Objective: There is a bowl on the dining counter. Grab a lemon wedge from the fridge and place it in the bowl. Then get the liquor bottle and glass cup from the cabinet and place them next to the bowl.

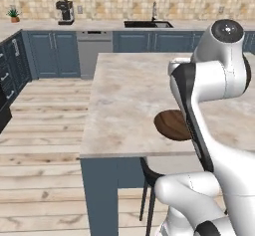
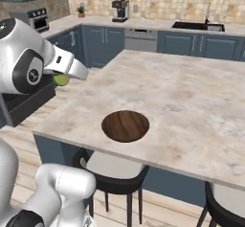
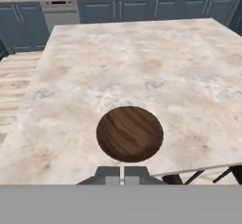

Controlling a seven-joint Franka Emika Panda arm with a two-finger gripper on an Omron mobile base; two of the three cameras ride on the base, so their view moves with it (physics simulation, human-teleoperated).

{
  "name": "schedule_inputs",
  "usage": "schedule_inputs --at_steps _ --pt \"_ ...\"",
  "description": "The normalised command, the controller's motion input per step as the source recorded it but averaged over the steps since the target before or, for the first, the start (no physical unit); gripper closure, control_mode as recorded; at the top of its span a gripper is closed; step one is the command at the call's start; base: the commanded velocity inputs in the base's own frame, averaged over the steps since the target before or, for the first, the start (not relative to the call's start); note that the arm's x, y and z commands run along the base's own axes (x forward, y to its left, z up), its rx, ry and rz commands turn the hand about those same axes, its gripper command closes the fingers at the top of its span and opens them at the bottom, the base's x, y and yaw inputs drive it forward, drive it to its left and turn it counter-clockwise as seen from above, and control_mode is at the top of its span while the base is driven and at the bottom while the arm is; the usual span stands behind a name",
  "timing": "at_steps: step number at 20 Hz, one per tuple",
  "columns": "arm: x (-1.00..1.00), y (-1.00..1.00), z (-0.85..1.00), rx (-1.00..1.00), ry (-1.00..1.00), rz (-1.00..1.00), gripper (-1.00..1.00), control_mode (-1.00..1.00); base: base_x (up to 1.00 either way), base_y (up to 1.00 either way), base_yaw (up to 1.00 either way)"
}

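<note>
Nearby, the gripper (image 3: pixel 122 176) grips the lemon wedge (image 2: pixel 61 80) above the bare-centred bowl (image 3: pixel 130 133), stools (image 2: pixel 115 173) below.

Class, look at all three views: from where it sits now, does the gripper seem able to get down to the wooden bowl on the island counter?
Probably yes. The shut gripper hangs just short of the bowl, with bare dining counter around it and nothing between.

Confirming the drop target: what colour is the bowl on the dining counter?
Dark brown wood grain; the bowl shows best in the hand view.
</note>
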Motion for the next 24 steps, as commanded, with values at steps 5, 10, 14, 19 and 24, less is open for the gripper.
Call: schedule_inputs --at_steps 5,10,14,19,24 --pt "0.15 0.0 -0.04 0.0 0.03 -0.05 1.0 -1.0 0.64 0.02 -0.24" --pt "0.72 -0.02 -0.32 0.0 0.18 -0.14 1.0 -1.0 0.0 0.0 0.0" --pt "0.73 -0.12 -0.7 0.0 0.21 -0.06 1.0 -1.0 0.0 0.0 0.0" --pt "0.57 -0.09 -0.95 0.0 0.18 -0.01 1.0 -1.0 0.0 0.0 0.0" --pt "0.28 -0.29 -1.0 0.0 0.03 0.0 1.0 -1.0 0.0 0.0 0.0"
